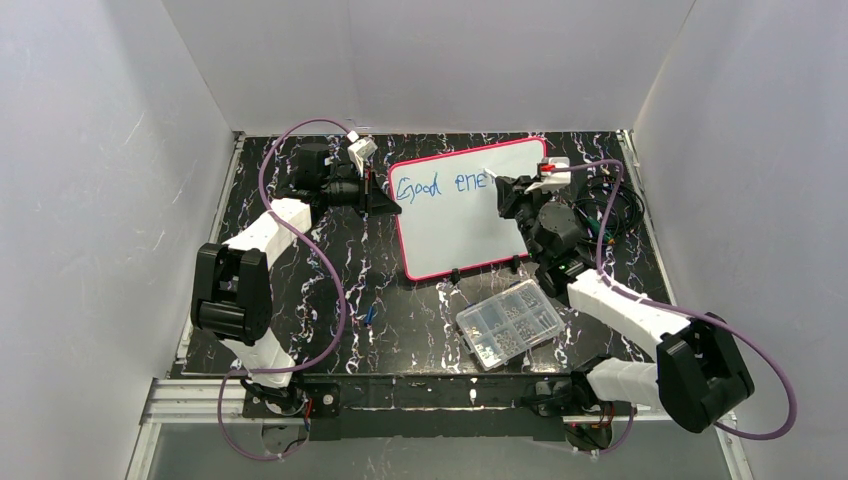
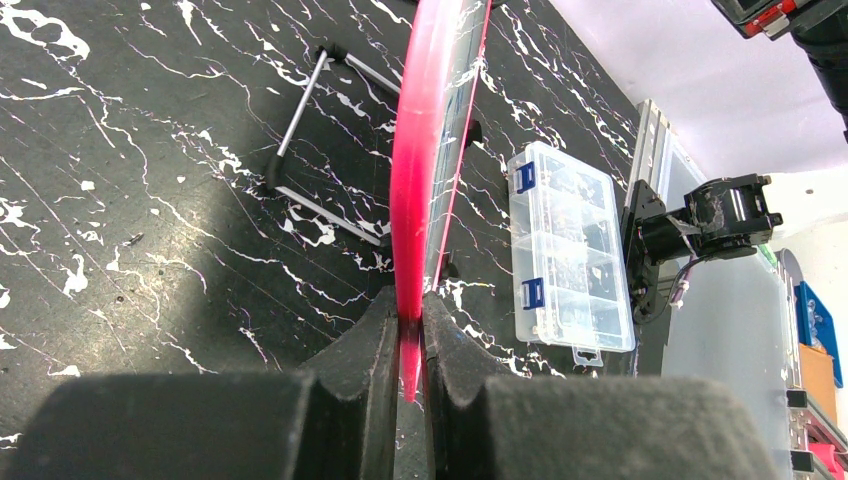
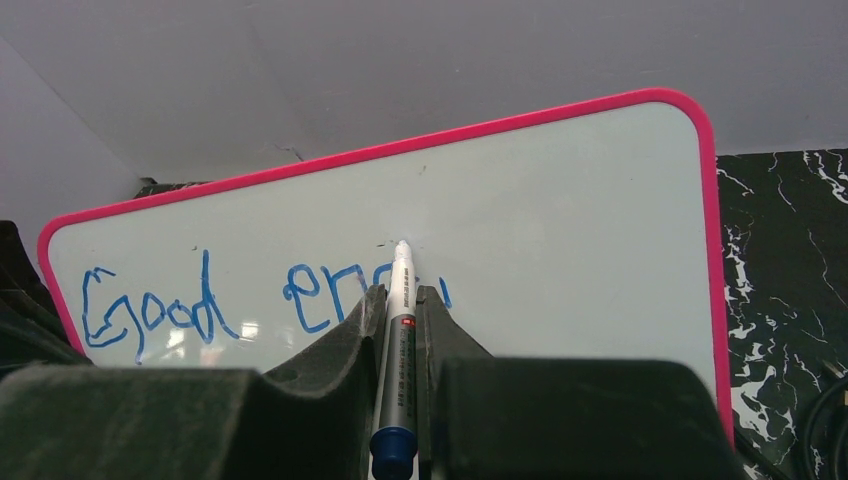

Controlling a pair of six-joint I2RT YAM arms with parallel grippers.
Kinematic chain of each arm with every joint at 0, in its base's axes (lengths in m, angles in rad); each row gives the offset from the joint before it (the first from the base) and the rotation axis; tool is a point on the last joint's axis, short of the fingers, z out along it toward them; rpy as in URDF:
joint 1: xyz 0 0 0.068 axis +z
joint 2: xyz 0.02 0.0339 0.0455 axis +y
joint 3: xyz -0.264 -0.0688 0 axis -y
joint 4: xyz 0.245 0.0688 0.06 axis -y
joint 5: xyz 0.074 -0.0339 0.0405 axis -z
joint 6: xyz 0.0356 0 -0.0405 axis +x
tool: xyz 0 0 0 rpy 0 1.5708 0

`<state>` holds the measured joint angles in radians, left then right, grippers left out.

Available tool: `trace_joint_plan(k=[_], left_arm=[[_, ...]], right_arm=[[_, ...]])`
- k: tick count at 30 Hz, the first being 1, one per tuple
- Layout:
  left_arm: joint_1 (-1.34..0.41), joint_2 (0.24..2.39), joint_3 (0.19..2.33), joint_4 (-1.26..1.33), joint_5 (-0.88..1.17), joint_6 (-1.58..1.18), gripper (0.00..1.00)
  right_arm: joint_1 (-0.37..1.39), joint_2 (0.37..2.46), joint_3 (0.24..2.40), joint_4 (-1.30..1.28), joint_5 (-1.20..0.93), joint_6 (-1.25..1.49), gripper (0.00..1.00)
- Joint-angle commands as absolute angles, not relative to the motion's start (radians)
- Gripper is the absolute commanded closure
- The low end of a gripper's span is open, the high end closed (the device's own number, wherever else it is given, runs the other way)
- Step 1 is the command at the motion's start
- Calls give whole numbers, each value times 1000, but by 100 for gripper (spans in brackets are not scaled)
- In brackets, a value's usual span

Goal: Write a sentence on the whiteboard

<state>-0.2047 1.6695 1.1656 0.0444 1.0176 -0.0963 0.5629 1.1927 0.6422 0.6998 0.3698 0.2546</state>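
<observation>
The whiteboard [image 1: 462,225] with its pink-red frame stands tilted at the back middle of the table. Blue handwriting [image 1: 440,186] on its top line reads "Good ene", with a further stroke partly hidden by the marker. My left gripper [image 1: 385,199] is shut on the board's left edge; in the left wrist view the pink frame [image 2: 420,190] runs edge-on between the fingers. My right gripper [image 1: 505,190] is shut on a grey marker with a blue end [image 3: 397,350]. Its white tip [image 3: 403,247] is at the board [image 3: 560,210] just above the last letters of the writing [image 3: 160,315].
A clear compartmented parts box [image 1: 509,323] lies in front of the board, also in the left wrist view [image 2: 568,248]. A small blue object [image 1: 369,314] lies on the black marbled table [image 1: 330,260]. Cables [image 1: 612,205] lie at the right. White walls enclose the table.
</observation>
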Motion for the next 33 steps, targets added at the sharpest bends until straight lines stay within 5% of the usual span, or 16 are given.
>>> trace_joint_plan(k=[1,33], left_arm=[[-204,1594,1184,46,1052,-87,100],[-204,1594,1184,46,1055,-89,100]], right_arm=[[558,1224,699,772,372,236,99],[558,1146,573,678,431,266,99]])
